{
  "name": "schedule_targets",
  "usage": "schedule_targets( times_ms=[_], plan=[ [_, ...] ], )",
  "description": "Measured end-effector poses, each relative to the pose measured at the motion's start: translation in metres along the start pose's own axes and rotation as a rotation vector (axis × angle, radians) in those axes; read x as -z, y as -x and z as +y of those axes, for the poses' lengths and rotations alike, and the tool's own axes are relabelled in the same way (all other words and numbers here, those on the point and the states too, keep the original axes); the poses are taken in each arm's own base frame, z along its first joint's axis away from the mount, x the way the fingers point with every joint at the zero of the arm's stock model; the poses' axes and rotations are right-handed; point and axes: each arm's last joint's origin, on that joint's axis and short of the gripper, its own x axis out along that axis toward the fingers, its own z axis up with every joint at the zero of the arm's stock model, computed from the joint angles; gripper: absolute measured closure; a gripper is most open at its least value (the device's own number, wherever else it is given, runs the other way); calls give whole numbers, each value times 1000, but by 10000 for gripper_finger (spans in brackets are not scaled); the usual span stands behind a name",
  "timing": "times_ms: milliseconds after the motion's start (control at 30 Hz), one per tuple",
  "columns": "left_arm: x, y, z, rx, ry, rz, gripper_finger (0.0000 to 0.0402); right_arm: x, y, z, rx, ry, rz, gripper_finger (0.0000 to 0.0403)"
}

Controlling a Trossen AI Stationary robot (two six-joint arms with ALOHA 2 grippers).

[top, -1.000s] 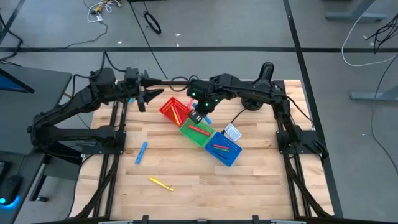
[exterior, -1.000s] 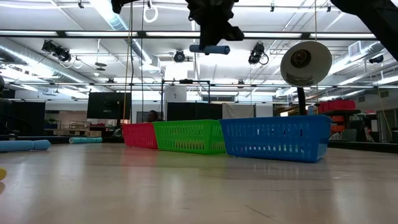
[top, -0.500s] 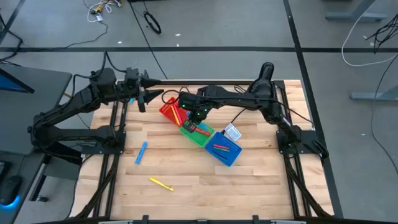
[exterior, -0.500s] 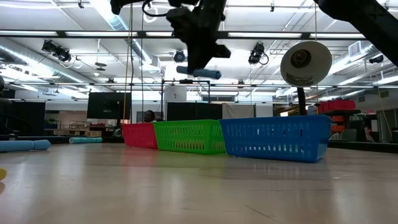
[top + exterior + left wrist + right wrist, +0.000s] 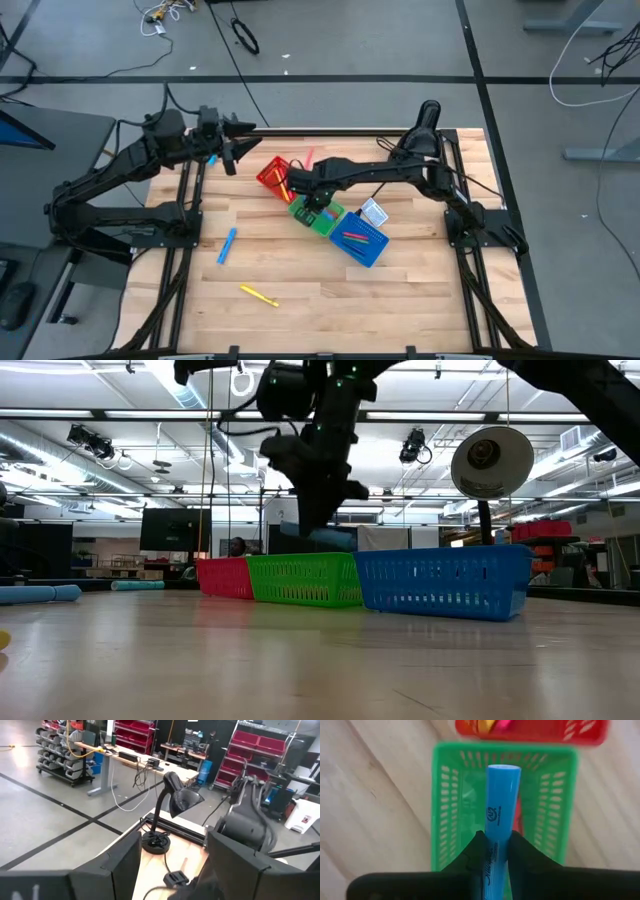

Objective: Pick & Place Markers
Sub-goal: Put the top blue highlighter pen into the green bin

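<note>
My right gripper (image 5: 312, 203) reaches in from the table's right and hangs over the green bin (image 5: 320, 216), shut on a light blue marker (image 5: 501, 802). In the low view that marker (image 5: 322, 540) is level, just above the green bin's rim (image 5: 305, 558). A red marker (image 5: 518, 815) lies in the green bin. The red bin (image 5: 277, 175) and blue bin (image 5: 361, 239) also hold markers. A blue marker (image 5: 228, 245) and a yellow one (image 5: 259, 296) lie flat on the table. My left gripper (image 5: 236, 150) waits open, raised at the far left. My right gripper pinches the blue marker between its two fingers (image 5: 476, 855), at the printed part of the barrel (image 5: 494, 851). The fingers point down across the marker, whose far end (image 5: 503, 770) sticks out past the fingertips. It is lifted clear and level over the green bin.
The three bins stand in a slanted row mid-table, touching side by side. A desk lamp (image 5: 427, 118) stands at the far right edge, and a small white and blue object (image 5: 373, 212) lies beside the blue bin. A pink marker (image 5: 308, 158) lies beyond the red bin. The near half is bare wood.
My right gripper has moved down, from high over the green bin to just above it, carrying the blue marker, which stays shut in the fingers and level.
</note>
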Motion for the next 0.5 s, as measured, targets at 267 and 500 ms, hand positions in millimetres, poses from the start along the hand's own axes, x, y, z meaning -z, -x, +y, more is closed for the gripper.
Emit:
schedule_targets(
  times_ms=[267, 500],
  plan=[
    [0, 0, 0, 1, -1, -2, 168, 10, -32, -1, -6, 9, 1, 365],
    [0, 0, 0, 1, -2, -2, 168, 16, -47, -3, -22, 10, 11, 365]
  ],
)
